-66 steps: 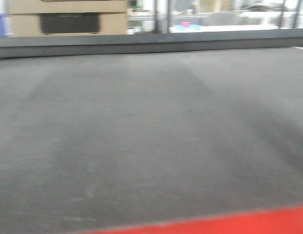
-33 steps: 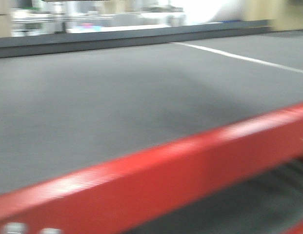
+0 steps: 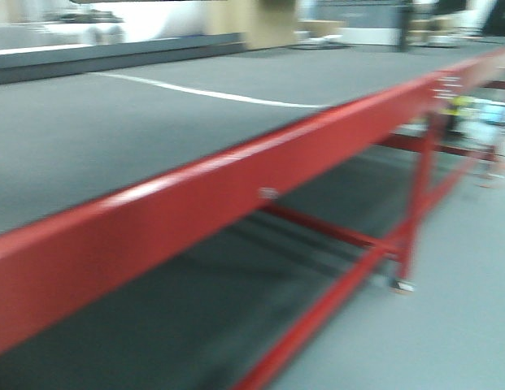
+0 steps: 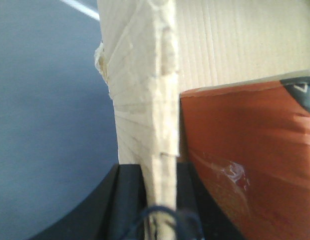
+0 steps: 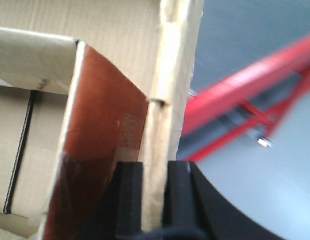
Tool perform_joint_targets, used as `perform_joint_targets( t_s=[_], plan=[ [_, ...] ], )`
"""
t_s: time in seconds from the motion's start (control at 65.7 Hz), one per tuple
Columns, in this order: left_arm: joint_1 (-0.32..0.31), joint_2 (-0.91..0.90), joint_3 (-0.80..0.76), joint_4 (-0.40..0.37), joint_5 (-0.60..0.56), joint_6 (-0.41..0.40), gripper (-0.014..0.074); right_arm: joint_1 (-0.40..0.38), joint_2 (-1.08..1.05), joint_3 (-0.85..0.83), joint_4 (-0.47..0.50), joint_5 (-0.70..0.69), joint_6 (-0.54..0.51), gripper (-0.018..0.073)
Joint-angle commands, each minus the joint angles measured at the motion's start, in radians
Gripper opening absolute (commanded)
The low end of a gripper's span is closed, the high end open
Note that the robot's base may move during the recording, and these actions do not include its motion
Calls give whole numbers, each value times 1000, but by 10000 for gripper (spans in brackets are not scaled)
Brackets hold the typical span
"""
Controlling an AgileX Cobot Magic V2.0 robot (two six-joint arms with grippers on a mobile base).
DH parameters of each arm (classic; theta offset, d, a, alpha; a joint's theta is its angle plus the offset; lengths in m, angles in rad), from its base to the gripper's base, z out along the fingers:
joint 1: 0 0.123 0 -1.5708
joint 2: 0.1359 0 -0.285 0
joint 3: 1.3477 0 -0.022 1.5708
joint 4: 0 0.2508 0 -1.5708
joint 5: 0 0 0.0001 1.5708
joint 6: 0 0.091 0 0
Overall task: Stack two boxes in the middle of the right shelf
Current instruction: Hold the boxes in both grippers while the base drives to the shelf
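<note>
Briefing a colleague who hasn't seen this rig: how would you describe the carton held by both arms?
Start at the long red-framed, grey-topped table. Near it, the left claw and right claw each pinch a wall of the corrugated cardboard carton. Its ragged pale edges and glossy reddish-brown panel mark it out.

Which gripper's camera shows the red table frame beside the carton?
The right gripper: red frame shows beside its carton wall; the left gripper has only grey surface with a white line.
</note>
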Motion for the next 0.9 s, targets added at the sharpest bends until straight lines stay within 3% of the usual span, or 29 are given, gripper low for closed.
perform_joint_targets(
  t_s=[0.0,0.883],
  plan=[
    [2,-13,-14,-5,-46,-1,-111,-8,-9,-14,-26,-44,-14,-153],
    [2,-13,-14,-5,-46,-1,-111,-8,-8,-14,-24,-47,-14,-153]
  ],
)
